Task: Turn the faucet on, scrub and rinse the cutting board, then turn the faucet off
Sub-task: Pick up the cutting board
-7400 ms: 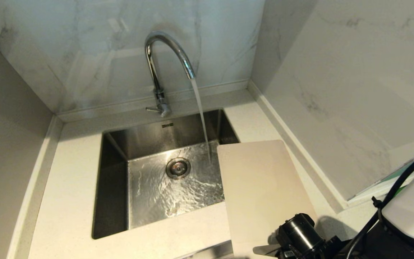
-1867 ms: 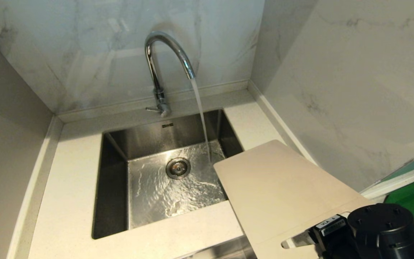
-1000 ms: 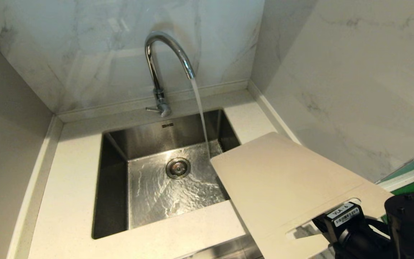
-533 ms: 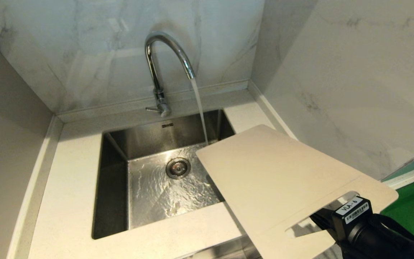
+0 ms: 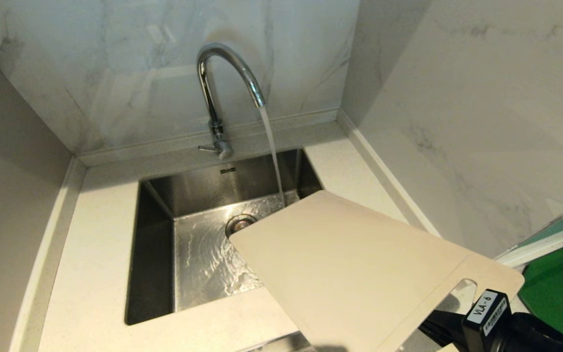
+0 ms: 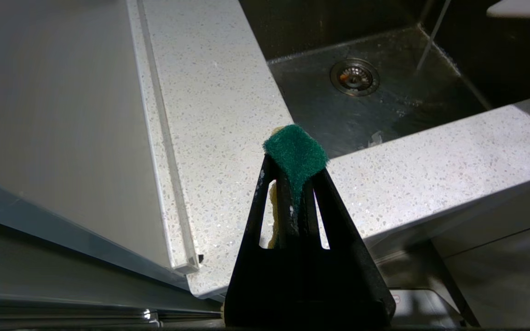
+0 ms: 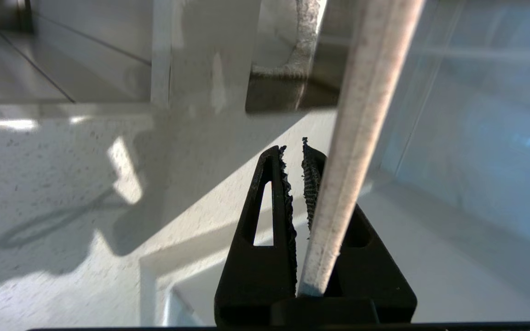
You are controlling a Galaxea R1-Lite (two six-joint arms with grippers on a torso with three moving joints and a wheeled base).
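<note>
right gripper (image 7: 295, 151): clamped on board (image 5: 350, 264) edge near handle slot, low right in head view
left gripper (image 6: 295, 158): pinched on green scrub pad (image 6: 296, 154), parked by counter (image 6: 219, 115) front edge
board: aloft, tilted, far corner over sink (image 5: 154, 254), just short of stream
faucet (image 5: 223, 83): running
step: carrying board to water; judged early
next: slide under stream, then scrub
hidden: right fingertips in head view; drain half covered

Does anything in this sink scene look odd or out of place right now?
Nothing looks spilled or damaged. The pale beige cutting board hangs tilted over the steel sink, held at its handle end by the right gripper. Water from the chrome faucet falls just past its far edge, apparently missing the board.
</note>
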